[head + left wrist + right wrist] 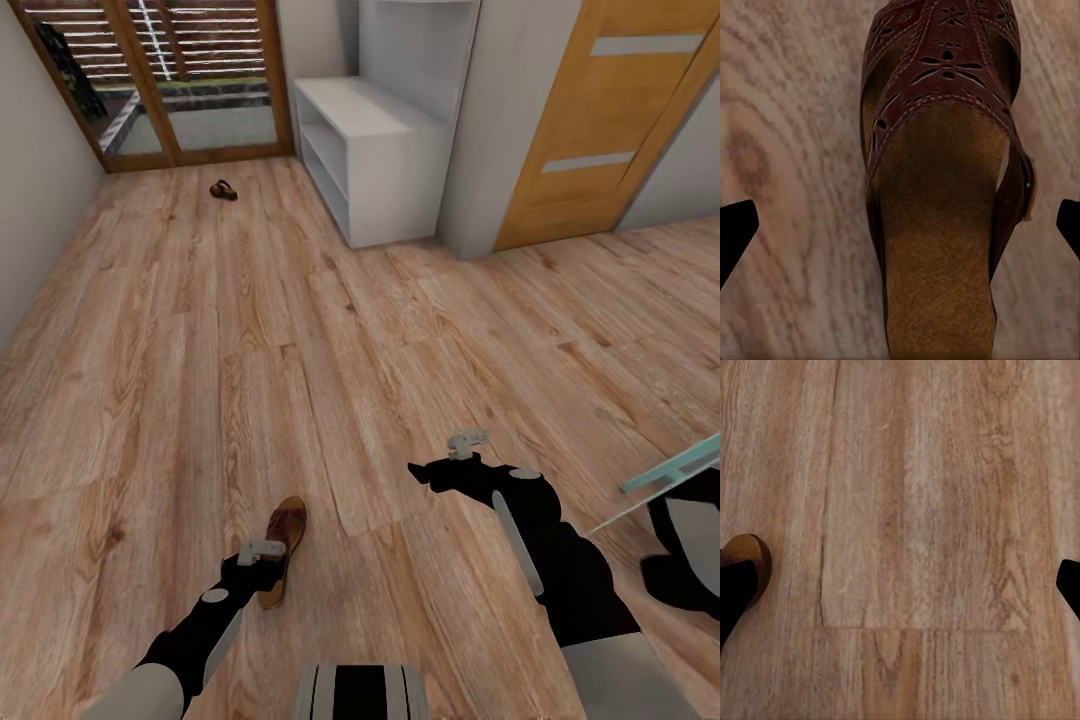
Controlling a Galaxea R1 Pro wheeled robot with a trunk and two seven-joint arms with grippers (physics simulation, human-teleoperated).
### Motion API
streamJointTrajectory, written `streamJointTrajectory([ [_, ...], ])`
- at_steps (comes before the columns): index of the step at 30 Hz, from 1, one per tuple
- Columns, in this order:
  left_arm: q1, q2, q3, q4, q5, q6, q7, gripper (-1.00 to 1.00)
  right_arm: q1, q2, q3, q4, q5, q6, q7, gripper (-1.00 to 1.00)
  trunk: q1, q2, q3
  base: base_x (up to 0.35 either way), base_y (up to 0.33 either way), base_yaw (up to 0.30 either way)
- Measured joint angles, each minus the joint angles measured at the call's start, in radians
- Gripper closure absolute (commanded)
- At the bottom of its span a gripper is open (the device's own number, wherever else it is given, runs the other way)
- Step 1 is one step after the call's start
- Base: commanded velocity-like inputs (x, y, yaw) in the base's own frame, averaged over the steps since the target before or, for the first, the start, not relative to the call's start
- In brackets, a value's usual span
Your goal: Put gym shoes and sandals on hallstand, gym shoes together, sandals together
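**Left gripper above a leather sandal on the plank floor**

Here, in the head view, my left gripper hangs low over the near sandal, which lies flat on the corridor floor with its toe pointing away from me. My left wrist view shows it in detail: the sandal has a dark red-brown leather upper with punched flower-shaped cutouts and pale stitching along the edges, a tan, suede-like footbed, and a thin heel strap curving round one side. The two dark fingertips of the left gripper stand wide apart, one at each edge of that view, with the sandal between them and untouched.

My right gripper is held out over bare planks, well apart from the sandal. In the right wrist view its fingertips are likewise spread wide and hold nothing; a rounded brown edge of the sandal peeks out beside one fingertip. The floor is light brown wood-grain with visible knots and board seams.

The second sandal lies far off on the floor, near a wood-framed glass door. The hallstand, a smooth, pale grey-white boxy unit with open shelves, stands against the far wall. Beside it is an orange-brown wooden door with pale horizontal inserts.
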State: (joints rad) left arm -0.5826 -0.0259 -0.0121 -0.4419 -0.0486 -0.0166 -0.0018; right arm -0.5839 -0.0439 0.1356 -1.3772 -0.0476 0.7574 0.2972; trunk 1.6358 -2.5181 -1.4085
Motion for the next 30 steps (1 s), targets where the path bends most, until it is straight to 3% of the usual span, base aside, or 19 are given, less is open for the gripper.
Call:
streamJointTrajectory([
  [17, 0.0, 0.0, -0.001, 0.0, -0.001, -0.002, 0.004, -1.0, 0.0, 0.0, -0.002, -0.001, 0.0, 0.0, 0.0, -1.0, 0.008, -0.004, -0.091, 0.0, 0.0, 0.0],
  [21, -0.003, -0.001, -0.018, -0.001, -0.002, 0.0, 0.008, -1.0, 0.0, 0.0, -0.002, -0.001, 0.0, 0.0, 0.0, -1.0, 0.008, -0.004, -0.097, 0.0, 0.0, 0.0],
  [22, -0.004, -0.001, -0.042, -0.001, -0.004, 0.001, 0.009, -1.0, 0.0, 0.0, -0.002, -0.001, 0.0, 0.0, 0.0, -1.0, 0.008, -0.004, -0.098, 0.0, 0.0, 0.0],
  [27, -0.005, -0.001, -0.084, -0.001, -0.005, 0.0, 0.011, -1.0, 0.0, 0.0, -0.002, -0.001, 0.0, 0.0, 0.0, -1.0, 0.008, -0.004, -0.101, 0.0, 0.0, -0.011],
  [30, -0.005, 0.0, -0.09, -0.001, -0.005, 0.0, 0.012, -1.0, 0.0, 0.0, -0.002, -0.001, -0.001, 0.0, 0.0, -1.0, 0.008, -0.004, -0.101, 0.0, 0.0, -0.104],
])
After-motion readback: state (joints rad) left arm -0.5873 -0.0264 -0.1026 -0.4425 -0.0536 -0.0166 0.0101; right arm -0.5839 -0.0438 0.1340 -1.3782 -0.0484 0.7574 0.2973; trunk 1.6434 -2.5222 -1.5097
